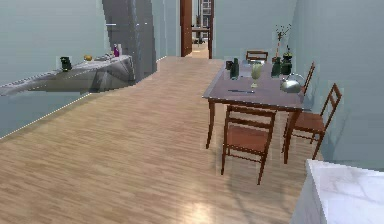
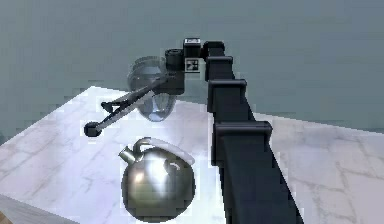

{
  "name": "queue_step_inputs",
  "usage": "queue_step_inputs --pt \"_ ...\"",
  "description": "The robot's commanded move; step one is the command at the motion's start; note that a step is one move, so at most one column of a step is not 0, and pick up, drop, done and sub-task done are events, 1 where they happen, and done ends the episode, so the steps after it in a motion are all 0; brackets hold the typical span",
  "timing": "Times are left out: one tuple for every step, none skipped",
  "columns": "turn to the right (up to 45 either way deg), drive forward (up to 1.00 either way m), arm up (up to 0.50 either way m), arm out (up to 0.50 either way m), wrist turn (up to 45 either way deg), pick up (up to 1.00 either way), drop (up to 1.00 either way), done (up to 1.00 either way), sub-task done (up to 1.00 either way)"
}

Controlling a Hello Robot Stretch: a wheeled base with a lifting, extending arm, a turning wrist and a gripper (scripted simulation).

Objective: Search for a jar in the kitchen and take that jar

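Observation:
A clear glass jar (image 2: 150, 82) stands on a white marble counter (image 2: 60, 150) near the wall. My arm (image 2: 240, 130) reaches out over this counter. The gripper (image 2: 98, 125) stretches left from the arm's end, its thin fingers (image 2: 125, 105) slanting down across the front of the jar. I cannot tell whether the gripper holds anything, since the jar stands right behind it on the counter.
A shiny metal kettle (image 2: 157, 180) sits on the counter left of the arm. Ahead are a wooden dining table (image 1: 255, 95) with chairs (image 1: 247, 135), a grey counter (image 1: 70, 75) with small items, a fridge (image 1: 130, 28), a doorway (image 1: 196, 27) and open wood floor (image 1: 130, 150).

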Motion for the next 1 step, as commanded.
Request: queue_step_inputs --pt "0.0 0.0 0.0 0.0 45.0 0.0 0.0 0.0 0.0"
